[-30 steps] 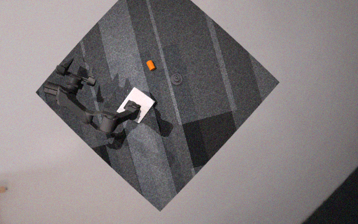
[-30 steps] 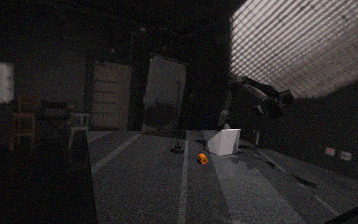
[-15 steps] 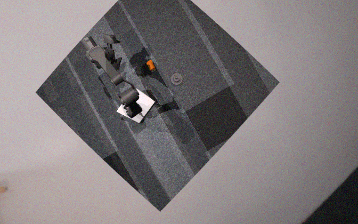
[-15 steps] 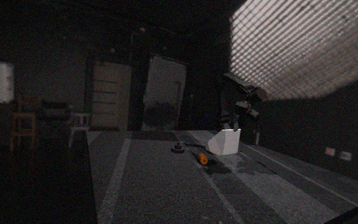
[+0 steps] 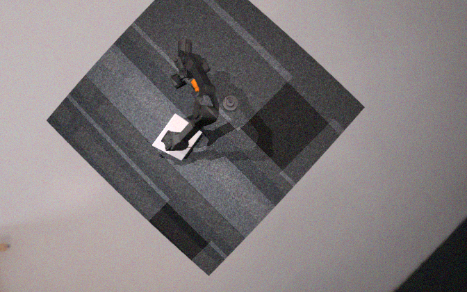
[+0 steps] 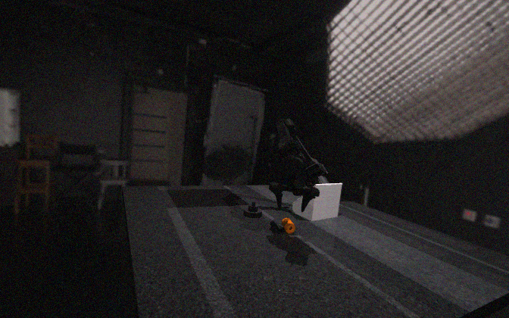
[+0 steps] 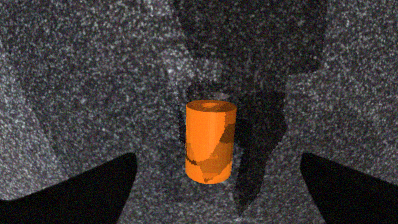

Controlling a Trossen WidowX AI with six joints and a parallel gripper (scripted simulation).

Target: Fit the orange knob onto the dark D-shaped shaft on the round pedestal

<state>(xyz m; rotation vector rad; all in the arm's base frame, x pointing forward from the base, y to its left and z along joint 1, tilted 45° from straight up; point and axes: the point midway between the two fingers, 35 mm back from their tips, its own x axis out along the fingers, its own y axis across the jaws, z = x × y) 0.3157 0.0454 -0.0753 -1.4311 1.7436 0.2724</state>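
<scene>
The orange knob lies on its side on the table, partly hidden by the arm in the top view. The end facing the exterior camera shows a hole. My gripper is open and empty, fingers pointing down, above the table. In the wrist view the knob shows between the two fingertips, a little nearer the left one, with its long side running up the picture. The round pedestal stands apart from the knob, with its dark shaft upright and bare. The shaft's flat side cannot be made out.
A white block stands by the arm's base. The arm reaches past the pedestal in the top view. The striped dark table has dark shadows of the arm across it.
</scene>
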